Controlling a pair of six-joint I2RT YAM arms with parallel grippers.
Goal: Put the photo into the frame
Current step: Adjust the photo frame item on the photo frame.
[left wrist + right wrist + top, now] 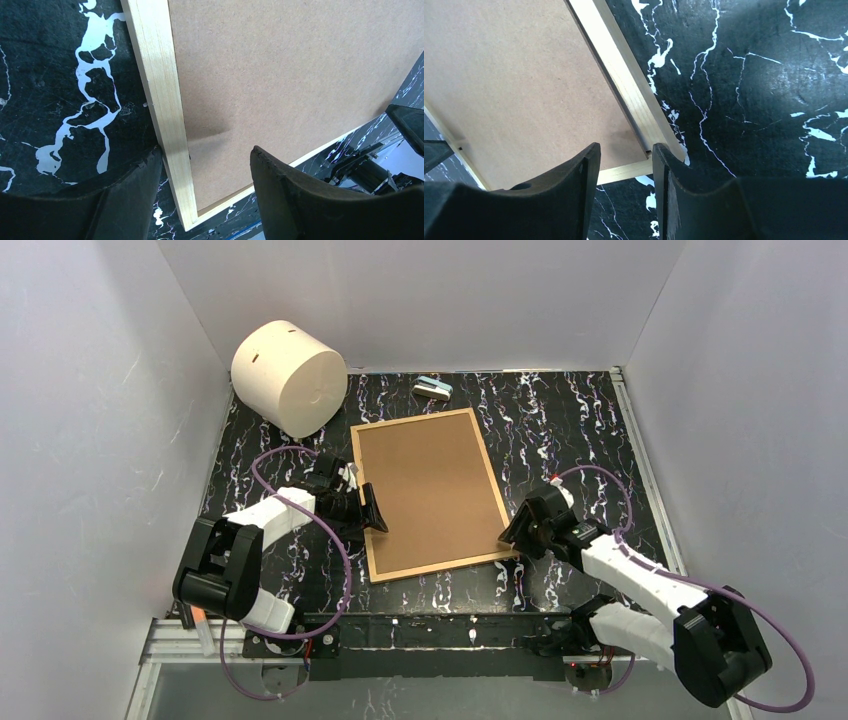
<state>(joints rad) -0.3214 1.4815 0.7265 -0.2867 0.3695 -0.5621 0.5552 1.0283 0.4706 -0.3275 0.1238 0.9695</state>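
As left pincer (372,511) and right pincer (511,533) straddle its rails, frame (430,490) lies back-up.

Frame (432,493) (brown back up) flat on tbl (580,430).

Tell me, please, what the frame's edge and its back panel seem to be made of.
Frame edge: pale wood, apparently unvarnished; faint lengthwise grain shows. Back panel: probably brown fibreboard, matte and finely speckled, with no grain.
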